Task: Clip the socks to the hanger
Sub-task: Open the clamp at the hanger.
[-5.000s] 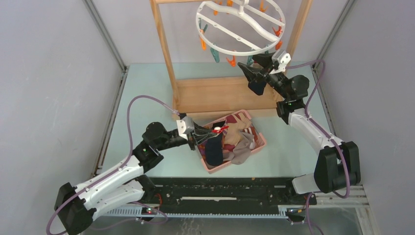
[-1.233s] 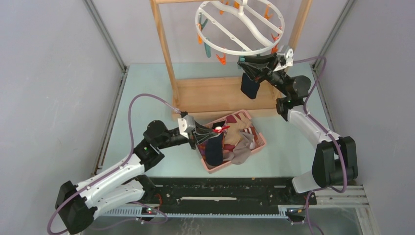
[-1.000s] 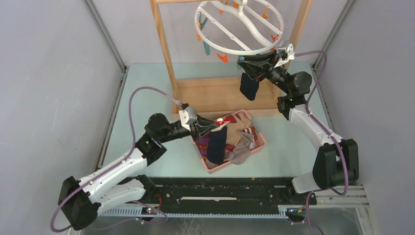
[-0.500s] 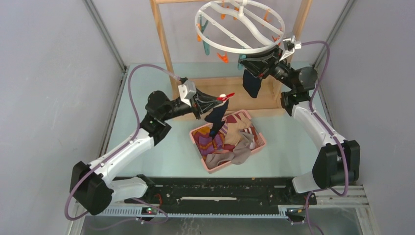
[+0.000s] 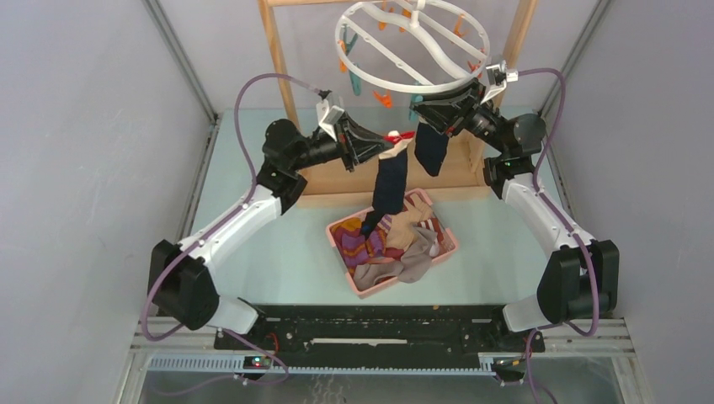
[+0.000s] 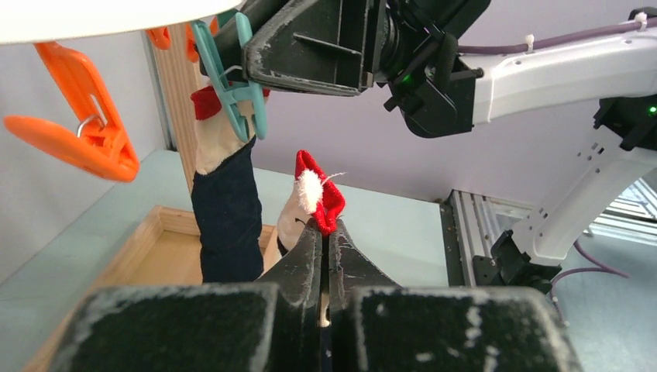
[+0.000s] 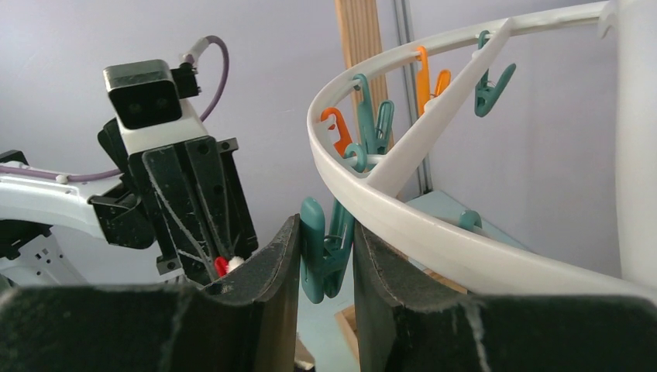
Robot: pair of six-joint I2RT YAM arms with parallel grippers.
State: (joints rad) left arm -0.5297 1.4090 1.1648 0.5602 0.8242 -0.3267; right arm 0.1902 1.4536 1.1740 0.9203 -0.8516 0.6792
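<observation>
Navy sock [image 5: 390, 187] hangs from left gripper [image 5: 391, 140]; right gripper [image 7: 325, 226] pinches teal clip [image 7: 312, 263]

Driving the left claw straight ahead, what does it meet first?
Probably the clipped navy sock hanging from the teal clip squeezed in the right claw; depth is unclear, so the left claw with its held sock might slip beside.

The pale green table [image 5: 488, 278] is viewed from high above its near edge. Close wrist views along the left gripper [image 6: 324, 236] and right gripper [image 7: 326, 232] are aimed at each other; the white plastic ring hanger [image 5: 402, 86] is shared.
</observation>
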